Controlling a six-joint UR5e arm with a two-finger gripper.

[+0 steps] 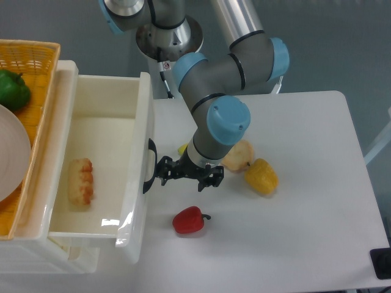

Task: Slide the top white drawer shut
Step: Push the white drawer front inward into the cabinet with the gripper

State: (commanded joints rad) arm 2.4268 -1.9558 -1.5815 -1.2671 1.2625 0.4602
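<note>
My gripper (164,173), jaws apart and holding nothing, presses the black handle (148,166) of the top white drawer (137,159), which lies left of me, half open at the table's left edge.

One white drawer (137,159) stands open at the left, with one black handle (148,165) on its front and one piece of breaded food (80,181) inside. To its far left there is one yellow woven basket (27,55), holding one green pepper (13,88) and one white plate (12,160). On the one white table (305,201) to the right lie one red pepper (188,220), one yellow pepper (261,176), one pale round item (239,156) and one small yellow piece (182,149) that is mostly hidden; there is one robot arm (220,79) with one gripper (181,173).
</note>
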